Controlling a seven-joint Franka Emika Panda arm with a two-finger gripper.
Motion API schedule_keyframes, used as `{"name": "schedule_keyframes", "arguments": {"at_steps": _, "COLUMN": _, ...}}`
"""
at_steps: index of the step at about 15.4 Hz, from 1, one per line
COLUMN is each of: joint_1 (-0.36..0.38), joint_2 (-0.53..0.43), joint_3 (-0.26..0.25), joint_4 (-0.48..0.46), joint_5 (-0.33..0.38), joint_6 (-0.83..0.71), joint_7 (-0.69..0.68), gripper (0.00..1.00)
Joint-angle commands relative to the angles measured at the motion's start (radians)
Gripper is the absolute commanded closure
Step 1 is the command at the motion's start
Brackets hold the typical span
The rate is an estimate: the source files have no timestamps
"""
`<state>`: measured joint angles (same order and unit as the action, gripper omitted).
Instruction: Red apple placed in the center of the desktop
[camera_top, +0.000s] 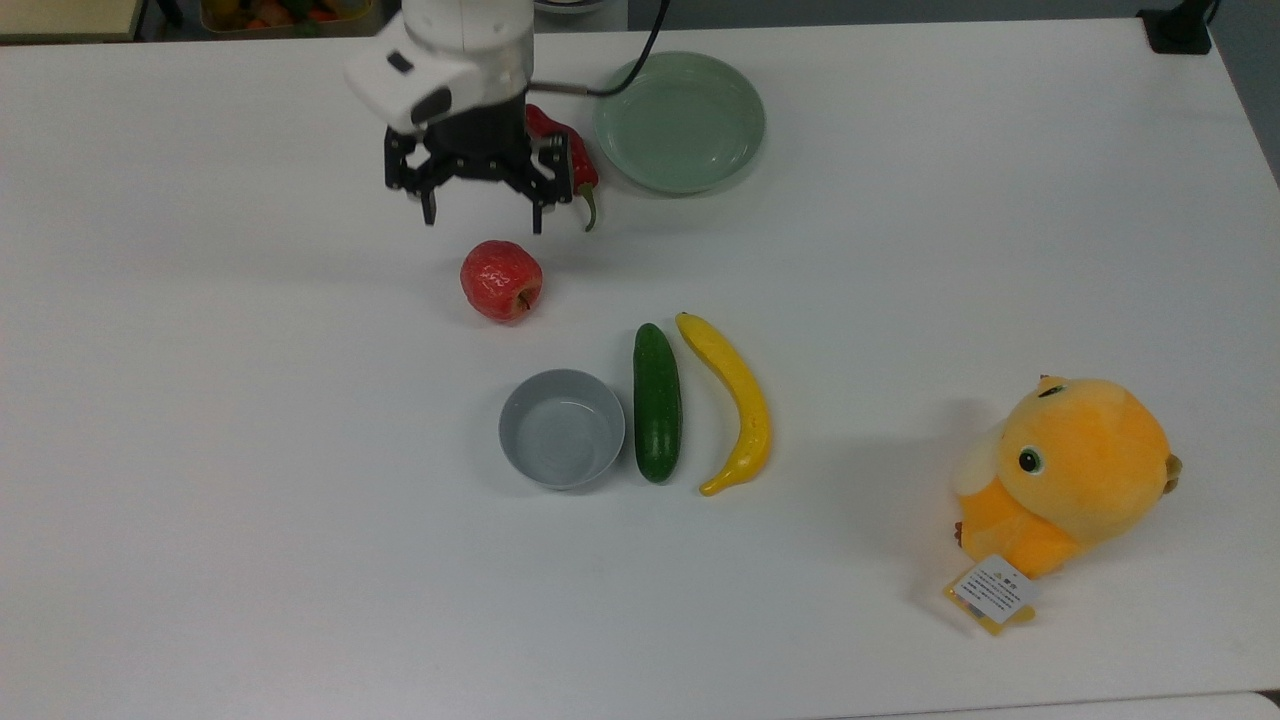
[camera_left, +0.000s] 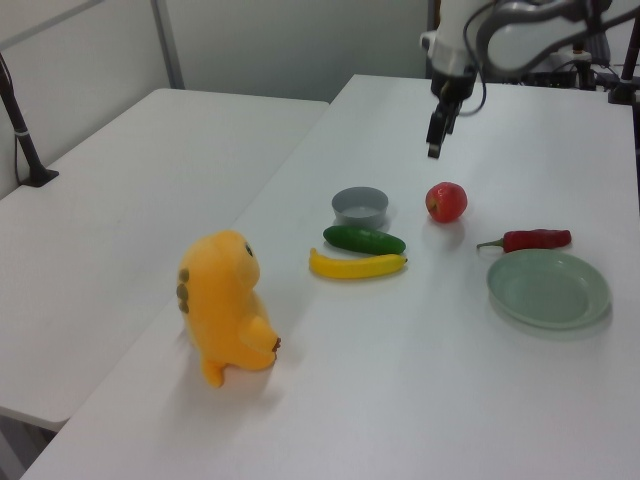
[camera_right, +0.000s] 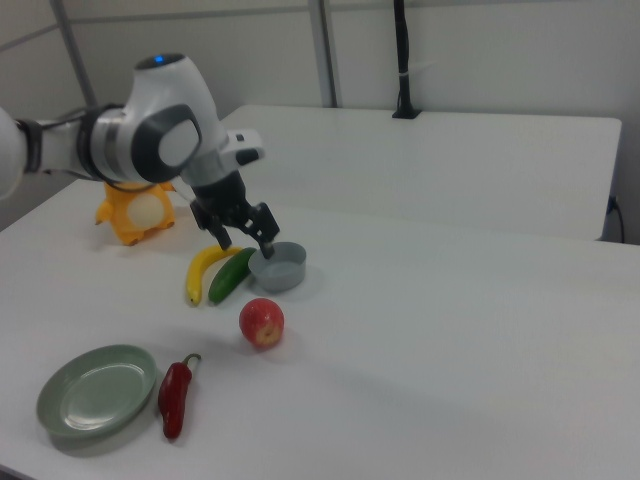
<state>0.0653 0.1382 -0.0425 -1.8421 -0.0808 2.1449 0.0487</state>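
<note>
The red apple (camera_top: 501, 280) (camera_left: 446, 201) (camera_right: 261, 322) rests alone on the white desktop (camera_top: 250, 450), stem pointing toward the top view's lower right. My gripper (camera_top: 483, 220) (camera_left: 434, 150) (camera_right: 248, 243) hangs open in the air above it, its two black fingers spread wide and holding nothing. In the top view the gripper sits just above the apple; the left view shows a clear gap between the fingertips and the fruit.
A grey bowl (camera_top: 561, 428), a cucumber (camera_top: 657, 402) and a banana (camera_top: 735, 395) lie side by side below the apple in the top view. A red chili pepper (camera_top: 565, 150) and a green plate (camera_top: 680, 120) lie by the arm. An orange plush toy (camera_top: 1070, 475) sits at the top view's right.
</note>
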Motion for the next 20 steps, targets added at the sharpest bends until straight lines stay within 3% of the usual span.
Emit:
{"name": "schedule_keyframes", "arguments": {"at_steps": 1, "joint_1": 0.025, "joint_2": -0.089, "joint_3": -0.034, "joint_4": -0.019, "joint_5": 0.096, "joint_6": -0.071, "joint_7": 0.048, "gripper": 0.00}}
{"name": "schedule_keyframes", "arguments": {"at_steps": 4, "joint_1": 0.079, "joint_2": -0.114, "joint_3": -0.074, "joint_4": -0.025, "joint_5": 0.130, "joint_6": -0.106, "joint_7": 0.109, "gripper": 0.00}}
{"name": "schedule_keyframes", "arguments": {"at_steps": 20, "joint_1": 0.080, "joint_2": -0.117, "joint_3": -0.063, "joint_4": -0.043, "joint_5": 0.119, "joint_6": -0.126, "joint_7": 0.082, "gripper": 0.00}}
